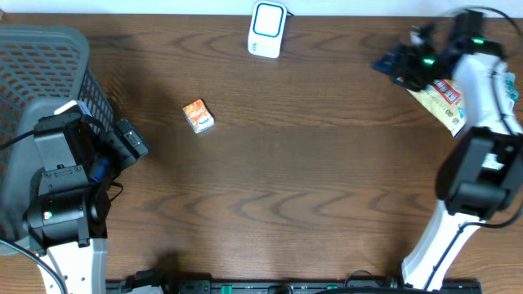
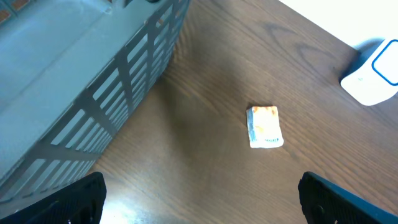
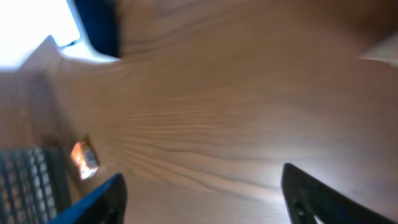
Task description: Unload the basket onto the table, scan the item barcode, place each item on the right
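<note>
Grey basket (image 1: 82, 49) at the table's (image 1: 310, 180) left edge — perhaps a packet (image 1: 445, 102) far right.

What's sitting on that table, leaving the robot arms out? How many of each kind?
grey basket: 1
white scanner: 1
packets: 2, the orange packet and the pale packet
teal item: 1
Total: at least 5

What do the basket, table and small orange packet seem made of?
The basket looks like matte grey moulded plastic, with slatted walls. The table is dark wood or laminate, grain showing. The packet seems printed card or wrap; unclear.
</note>
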Motion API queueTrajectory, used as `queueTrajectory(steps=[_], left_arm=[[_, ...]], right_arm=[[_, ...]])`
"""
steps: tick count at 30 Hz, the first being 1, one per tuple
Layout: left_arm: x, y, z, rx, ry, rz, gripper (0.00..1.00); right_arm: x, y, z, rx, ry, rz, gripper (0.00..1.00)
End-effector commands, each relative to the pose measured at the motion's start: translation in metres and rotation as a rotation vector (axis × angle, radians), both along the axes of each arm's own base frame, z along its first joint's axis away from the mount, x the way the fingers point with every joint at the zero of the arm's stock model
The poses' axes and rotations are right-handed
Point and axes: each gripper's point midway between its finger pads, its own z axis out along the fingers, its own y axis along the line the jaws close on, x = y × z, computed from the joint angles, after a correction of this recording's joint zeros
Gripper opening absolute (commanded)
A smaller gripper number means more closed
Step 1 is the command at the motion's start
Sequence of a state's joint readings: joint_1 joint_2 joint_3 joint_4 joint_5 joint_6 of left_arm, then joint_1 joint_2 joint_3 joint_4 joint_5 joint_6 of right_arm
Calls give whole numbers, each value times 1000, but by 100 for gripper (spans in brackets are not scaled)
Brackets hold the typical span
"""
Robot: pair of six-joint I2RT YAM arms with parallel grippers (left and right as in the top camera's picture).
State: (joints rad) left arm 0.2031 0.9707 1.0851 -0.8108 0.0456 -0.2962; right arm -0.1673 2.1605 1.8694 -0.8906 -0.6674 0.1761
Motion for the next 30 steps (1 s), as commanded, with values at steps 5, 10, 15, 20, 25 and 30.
queueTrajectory(steps=[5,10,15,20,25,30], left_arm=[[0,4,2,3,-3,21,98],[0,4,2,3,-3,21,98],[0,4,2,3,-3,21,98],[0,4,2,3,-3,21,98],[0,4,2,3,-3,21,98],[0,4,2,3,-3,21,98]], right_arm=[[16,137,21,-77,-224,253,89],[15,219,25,-208,-350,308,91],[6,288,22,-262,-449,338,94],[-7,344,-6,-202,-459,379,95],[-22,383,-43,-88,-404,433,98],[-35,402,-73,-63,-378,487,96]])
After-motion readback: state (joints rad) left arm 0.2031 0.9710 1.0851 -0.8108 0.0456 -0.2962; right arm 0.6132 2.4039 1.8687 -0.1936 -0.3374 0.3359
